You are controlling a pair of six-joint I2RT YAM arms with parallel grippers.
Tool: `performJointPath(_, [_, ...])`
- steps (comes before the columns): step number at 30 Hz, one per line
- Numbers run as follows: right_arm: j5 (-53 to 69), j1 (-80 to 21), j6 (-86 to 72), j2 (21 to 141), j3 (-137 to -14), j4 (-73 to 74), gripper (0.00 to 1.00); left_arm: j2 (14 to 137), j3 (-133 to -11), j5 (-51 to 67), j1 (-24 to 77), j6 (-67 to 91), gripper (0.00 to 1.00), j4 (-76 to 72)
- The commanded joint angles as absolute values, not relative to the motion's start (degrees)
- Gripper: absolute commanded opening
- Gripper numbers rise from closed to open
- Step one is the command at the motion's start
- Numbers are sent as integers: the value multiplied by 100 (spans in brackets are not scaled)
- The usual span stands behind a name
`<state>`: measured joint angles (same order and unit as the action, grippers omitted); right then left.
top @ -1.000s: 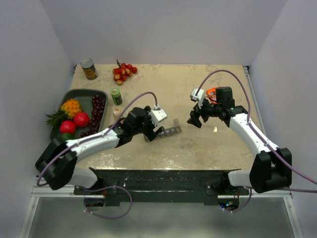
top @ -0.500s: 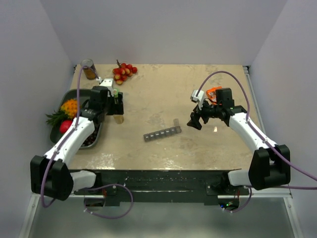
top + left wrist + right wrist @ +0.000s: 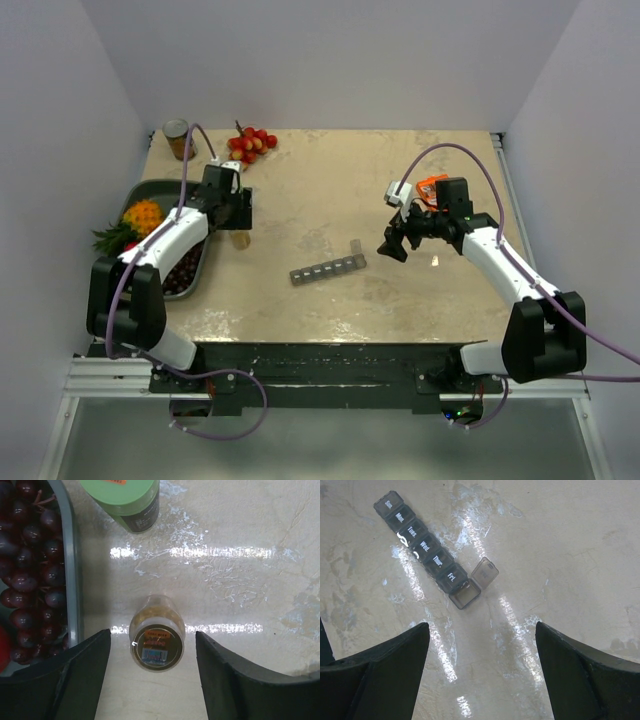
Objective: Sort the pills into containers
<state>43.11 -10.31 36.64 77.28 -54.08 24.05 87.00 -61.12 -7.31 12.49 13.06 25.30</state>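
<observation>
Across the middle of the top view lies the tan table (image 3: 400,165), with both arms reaching in from the bottom edge. The left arm (image 3: 160,245) angles toward the upper right, and the right arm (image 3: 505,265) bends in from the right side toward the centre.

At the left edge sits the dark fruit tray (image 3: 168,184). In the left wrist view its grey wall runs down the left side, with dark grapes (image 3: 30,555) behind it.

Just below the centre of the top view lies the dark-grey pill organizer (image 3: 328,268), a slanted strip well apart from both grippers. The right wrist view shows it in the upper left, its lids printed with day names. The end compartment (image 3: 465,593) stands open and empty, its lid (image 3: 485,572) flipped out beside it.

The right gripper (image 3: 481,630) hangs above bare table at the right of centre, fingers wide apart and holding nothing.

The left gripper (image 3: 151,645) is over the table next to the tray, its fingers spread. The small clear bottle (image 3: 156,635) stands upright between them, with a gap on each side. A green-capped bottle (image 3: 125,497) stands at the top of that view.

Through the clear bottle's wall the pills (image 3: 152,612) show as a yellowish-tan mass.
</observation>
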Motion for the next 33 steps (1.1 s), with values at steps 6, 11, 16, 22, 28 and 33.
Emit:
performJointPath(6, [4535,-1002,3779,7734,-5511,2443,88,9114,-6530,-624,1266,1213,61,2557])
performJointPath(11, [4526,-1002,3797,7752,-5511,2452,88,9132,-6539,-633,1318,1134,33,2663])
performJointPath(16, [4605,-1002,3920,7656,-5493,2557,87,8913,-6548,-554,1432,1072,6,2891])
performJointPath(22, [4536,-1063,4324,7252,-5624,2733,87,8078,-6232,209,1678,958,0,3006])
performJointPath(28, [4173,-1160,4563,7284,-6150,2777,99,7077,-5810,1300,2126,1212,0,2787])
performJointPath(33, [5673,-1274,5542,8568,-7564,5536,99,6619,-5415,1871,2698,1757,0,2102])
